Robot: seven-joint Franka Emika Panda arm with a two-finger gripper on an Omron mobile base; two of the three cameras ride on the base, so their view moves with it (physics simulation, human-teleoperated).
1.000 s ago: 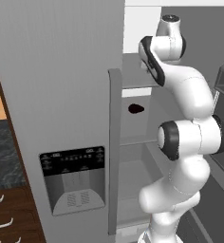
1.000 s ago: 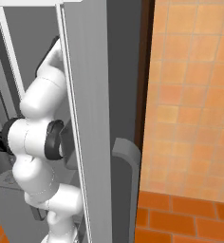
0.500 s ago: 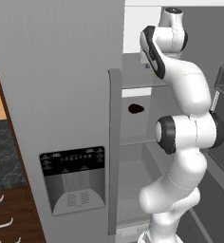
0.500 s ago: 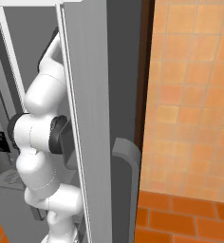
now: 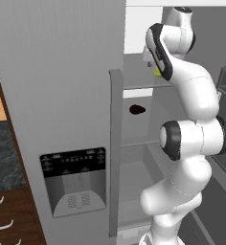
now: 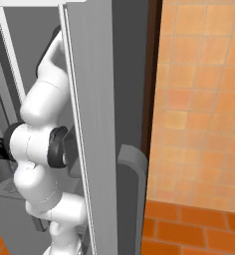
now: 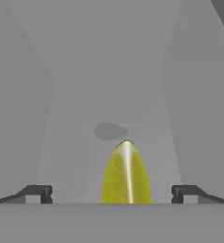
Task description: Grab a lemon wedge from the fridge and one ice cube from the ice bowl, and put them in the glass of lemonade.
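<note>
Inside the fridge [image 5: 76, 95], my jaws [image 7: 111, 194] stand wide apart, one fingertip [image 7: 38, 193] on each side of the lemon wedge [image 7: 126, 173] with clear space between metal and fruit. From the hand camera the wedge sits midway between the two tips, its point aimed away from me, a pale stripe running along its ridge. Whether it rests on the shelf [image 5: 148, 86] or hangs free I cannot tell. Seen from the left base camera, the wedge [image 5: 157, 72] shows as a yellow-green speck just under my wrist, above the upper shelf. A dark oval lump [image 5: 137, 109] lies lower down, below that shelf. The dispenser [image 5: 74, 181] sits on the fridge's left door.
</note>
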